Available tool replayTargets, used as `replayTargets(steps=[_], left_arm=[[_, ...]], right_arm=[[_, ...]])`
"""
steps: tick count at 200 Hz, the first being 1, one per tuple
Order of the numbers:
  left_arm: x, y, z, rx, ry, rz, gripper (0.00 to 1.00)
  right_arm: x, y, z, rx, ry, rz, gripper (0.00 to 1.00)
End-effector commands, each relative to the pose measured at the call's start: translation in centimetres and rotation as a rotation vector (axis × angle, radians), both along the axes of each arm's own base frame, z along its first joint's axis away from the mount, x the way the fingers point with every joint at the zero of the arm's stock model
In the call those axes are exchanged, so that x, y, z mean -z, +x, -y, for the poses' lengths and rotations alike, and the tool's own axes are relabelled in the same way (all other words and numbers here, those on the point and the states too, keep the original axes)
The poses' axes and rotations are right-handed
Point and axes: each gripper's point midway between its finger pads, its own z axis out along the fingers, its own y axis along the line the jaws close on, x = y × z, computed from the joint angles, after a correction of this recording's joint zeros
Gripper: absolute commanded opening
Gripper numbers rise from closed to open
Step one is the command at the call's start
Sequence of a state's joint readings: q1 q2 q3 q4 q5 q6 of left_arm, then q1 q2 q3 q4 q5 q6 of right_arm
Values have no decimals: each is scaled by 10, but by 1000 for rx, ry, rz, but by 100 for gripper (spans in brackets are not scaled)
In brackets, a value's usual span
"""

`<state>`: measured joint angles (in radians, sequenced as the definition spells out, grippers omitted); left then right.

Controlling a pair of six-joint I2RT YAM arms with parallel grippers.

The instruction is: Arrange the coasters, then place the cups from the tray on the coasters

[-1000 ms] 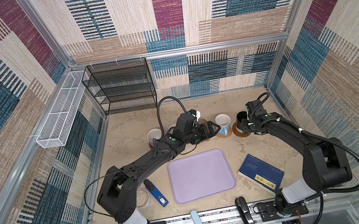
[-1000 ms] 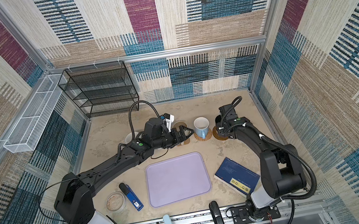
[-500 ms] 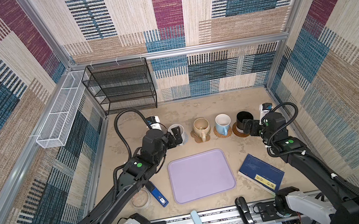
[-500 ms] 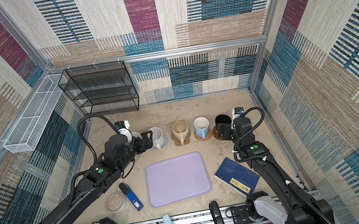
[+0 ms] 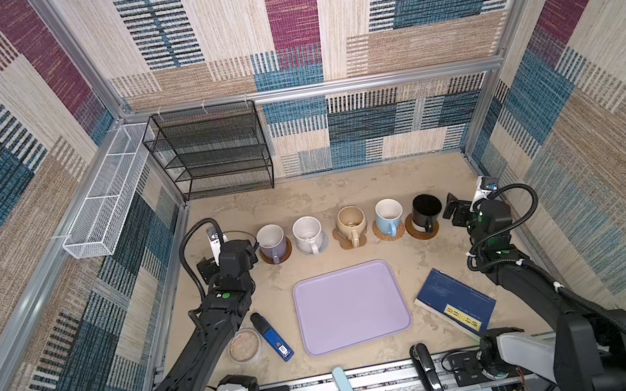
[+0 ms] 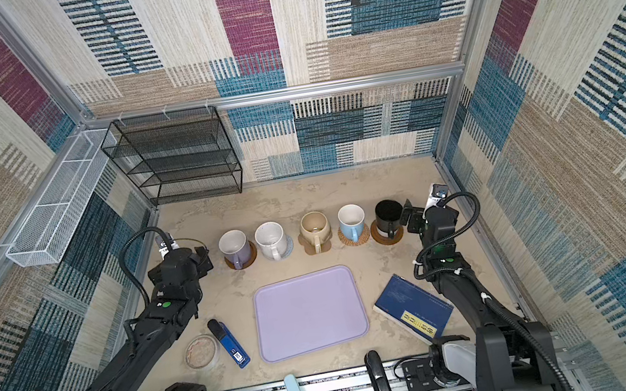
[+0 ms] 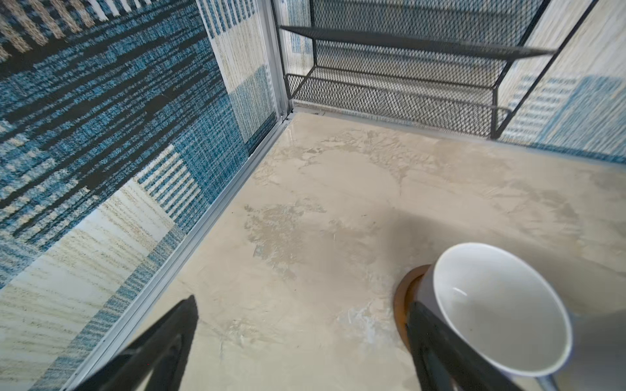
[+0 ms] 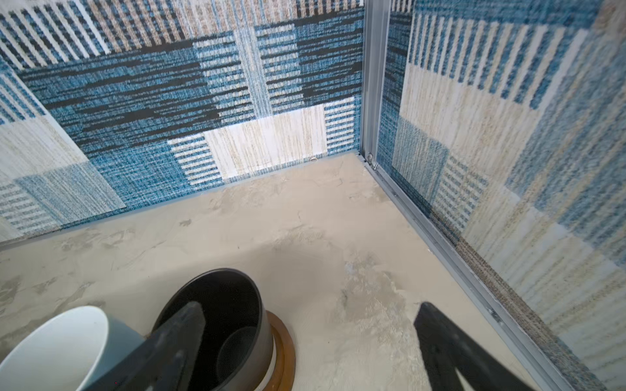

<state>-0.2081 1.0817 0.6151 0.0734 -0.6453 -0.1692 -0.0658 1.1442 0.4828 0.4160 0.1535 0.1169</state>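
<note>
Taking the tray as dial centre, the left gripper hung at ten o'clock, jaws spread wide and empty. One finger was close beside the lavender mug on its brown wooden coaster; contact could not be told.

Through twelve o'clock ran the white mug on the pale blue coaster, the beige mug on the flower-shaped coaster, the light blue mug on the rattan coaster, and the black mug on the second wooden disc. Handles faced six o'clock, probably for easy side grips.

At two o'clock the right gripper also stood wide and empty beside the black mug.

The tray lay bare, so the task looked finished. Each gripper had a side wall close outboard. Bare table lay open behind the mugs, while the book and the dish crowded the tray's right and left sides.
</note>
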Motion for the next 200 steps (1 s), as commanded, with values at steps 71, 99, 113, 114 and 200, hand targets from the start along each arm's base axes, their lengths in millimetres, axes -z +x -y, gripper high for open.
replayTargets(steps=[71,99,113,114,200], left_arm=[[29,20,9,170,92,92,99],[38,27,15,212,74,110,99],[44,32,20,245,75,101,99],[45,32,20,246,75,98,99],[80,46,24,322,31,65,99]], right_arm=[[1,-13,-19,-117,-47,186,98],[14,-18,-20,-118,-51,191,98],[27,-19,-21,-123,-53,169,98],[28,-19,-21,-123,-54,166,98],[28,-12,-37,-192,-94,223,99]])
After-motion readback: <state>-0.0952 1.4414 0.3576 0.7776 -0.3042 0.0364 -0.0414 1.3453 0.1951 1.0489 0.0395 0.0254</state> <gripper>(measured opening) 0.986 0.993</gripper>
